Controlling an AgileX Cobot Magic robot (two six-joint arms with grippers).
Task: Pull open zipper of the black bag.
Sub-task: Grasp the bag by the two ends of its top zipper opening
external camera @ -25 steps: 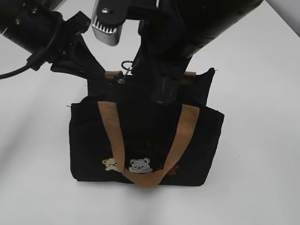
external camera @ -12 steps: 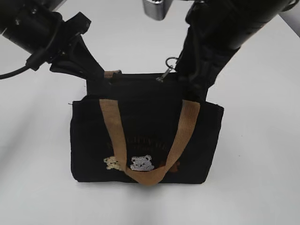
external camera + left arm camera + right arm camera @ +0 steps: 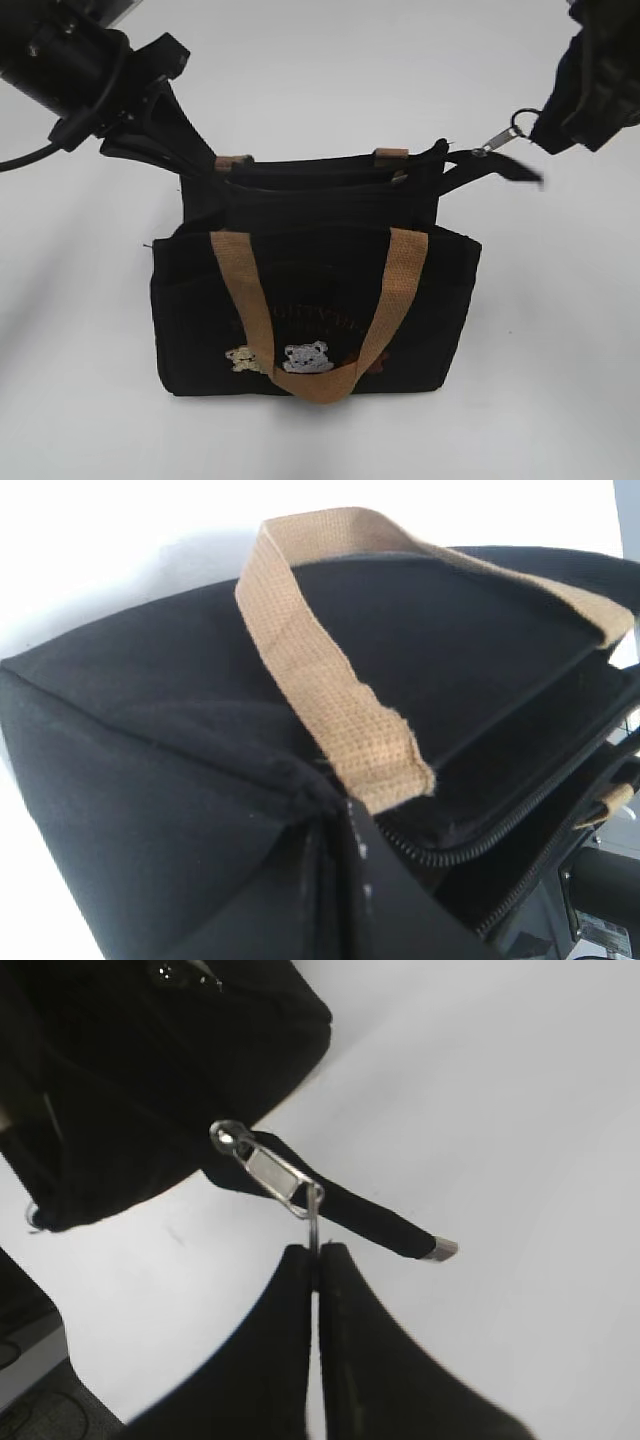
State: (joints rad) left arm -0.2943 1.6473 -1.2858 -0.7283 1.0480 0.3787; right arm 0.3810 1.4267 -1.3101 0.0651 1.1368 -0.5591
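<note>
Zipper (image 3: 470, 848) runs along the top of the black bag (image 3: 310, 290), which stands at the centre of the exterior frame on a white table (image 3: 560, 380); its teeth lie parted in the lower right of the left wrist view; the silver pull tab (image 3: 278, 1177) sits past the bag's upper right corner; the right gripper (image 3: 317, 1252), upper right of the exterior frame, is clamped on the tab's wire ring; the left gripper (image 3: 190, 160), upper left, is closed on the bag's top left corner beside a tan handle (image 3: 245, 290).
</note>
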